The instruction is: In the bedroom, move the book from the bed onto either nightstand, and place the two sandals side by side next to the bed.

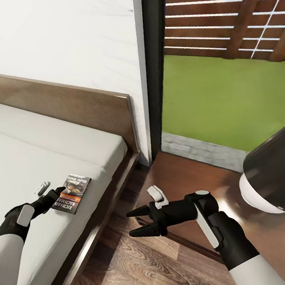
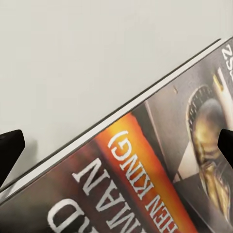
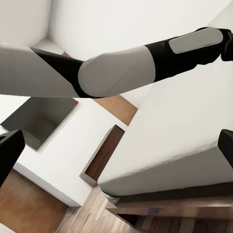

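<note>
L gripper (image 1: 59,192) is at the book (image 1: 72,193), which lies flat on the bed (image 1: 22,155) near its window-side edge, toward the headboard end. In the L wrist view the two fingertips (image 2: 10,148) sit far apart with the book's cover (image 2: 160,160) between them and one long edge running diagonally across, so jaws are wide, nothing held yet. In the head view the tips are at the book's near edge; we can't tell if they touch.

R gripper (image 1: 140,222) hangs over the floor gap btwn bed and nightstand (image 1: 183,177), fingers spread wide, empty. The nightstand sits just beside the bed, under the window.

Step in hand, as we judge it: grasp the book. Notes:
- Thin paperback flat on soft mattress = little to bite. We'd press one finger under the long edge, or slide the book to the mattress edge so a corner overhangs, then pinch.
- Square the jaws to the edge first; they're skewed now.
- Close slowly, check no slip before lift.
- Keep R arm clear of the transfer path to the nightstand.
</note>
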You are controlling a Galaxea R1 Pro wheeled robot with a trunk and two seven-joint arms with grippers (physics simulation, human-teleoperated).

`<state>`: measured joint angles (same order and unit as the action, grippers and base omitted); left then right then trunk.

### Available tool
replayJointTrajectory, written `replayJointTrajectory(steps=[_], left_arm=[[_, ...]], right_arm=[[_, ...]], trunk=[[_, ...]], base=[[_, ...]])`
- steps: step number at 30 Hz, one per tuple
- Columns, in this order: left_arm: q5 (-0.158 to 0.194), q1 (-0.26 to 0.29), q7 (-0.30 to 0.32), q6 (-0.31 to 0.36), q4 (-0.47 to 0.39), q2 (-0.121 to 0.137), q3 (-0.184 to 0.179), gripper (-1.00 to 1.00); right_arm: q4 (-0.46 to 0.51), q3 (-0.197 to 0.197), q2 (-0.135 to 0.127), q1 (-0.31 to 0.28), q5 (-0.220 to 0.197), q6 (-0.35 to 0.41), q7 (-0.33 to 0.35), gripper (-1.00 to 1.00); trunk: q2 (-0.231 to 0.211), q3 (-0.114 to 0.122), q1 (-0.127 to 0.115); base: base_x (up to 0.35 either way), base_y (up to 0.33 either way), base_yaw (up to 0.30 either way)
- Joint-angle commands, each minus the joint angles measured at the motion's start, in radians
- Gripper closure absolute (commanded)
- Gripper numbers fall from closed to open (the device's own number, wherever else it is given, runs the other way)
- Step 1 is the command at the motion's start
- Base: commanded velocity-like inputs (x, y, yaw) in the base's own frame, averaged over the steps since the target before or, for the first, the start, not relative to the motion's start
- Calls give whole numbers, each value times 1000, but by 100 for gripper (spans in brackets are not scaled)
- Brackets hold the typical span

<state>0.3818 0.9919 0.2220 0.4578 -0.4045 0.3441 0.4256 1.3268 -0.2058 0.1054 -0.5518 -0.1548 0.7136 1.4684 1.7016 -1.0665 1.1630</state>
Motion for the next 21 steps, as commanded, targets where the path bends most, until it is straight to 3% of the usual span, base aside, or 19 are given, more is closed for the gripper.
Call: replayJointTrajectory(steps=[1, 21], left_arm=[[3, 1, 2, 9, -1, -1, 7, -100], [2, 1, 2, 9, -2, -1, 7, -100]], right_arm=[[0, -1, 0, 0, -4, 10, 1, -100], [-1, -1, 0, 0, -4, 10, 1, -100]], trunk=[[0, -1, 0], [0, -1, 0]], base=[[0, 0, 0], [-28, -36, 0]])
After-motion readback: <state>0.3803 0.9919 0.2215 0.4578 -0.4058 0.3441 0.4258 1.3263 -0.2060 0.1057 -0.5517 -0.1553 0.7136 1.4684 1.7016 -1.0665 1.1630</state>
